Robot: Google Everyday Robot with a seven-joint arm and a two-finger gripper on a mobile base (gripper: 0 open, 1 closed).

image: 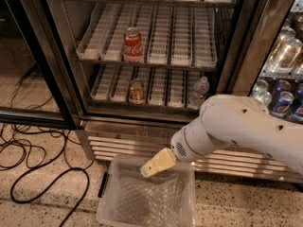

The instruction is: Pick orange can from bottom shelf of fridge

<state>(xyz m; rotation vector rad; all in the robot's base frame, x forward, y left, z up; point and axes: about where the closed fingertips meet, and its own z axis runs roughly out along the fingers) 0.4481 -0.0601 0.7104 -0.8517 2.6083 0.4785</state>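
The orange can (137, 91) stands upright near the front of the bottom shelf (156, 85) of the fridge (66, 70), in the third lane from the left. My gripper (150, 168) hangs at the end of the white arm (227, 131), low in front of the fridge's louvred base and over the clear bin. It is below and a little right of the orange can, well apart from it, and nothing shows in it.
A red Coca-Cola can (132, 45) stands on the rack above. A clear water bottle (199, 92) stands at the bottom shelf's right end. A clear plastic bin (147, 197) lies on the floor. Black cables (38, 174) lie at left. The open glass door (28, 56) stands at left. Several cans (284, 79) fill the right compartment.
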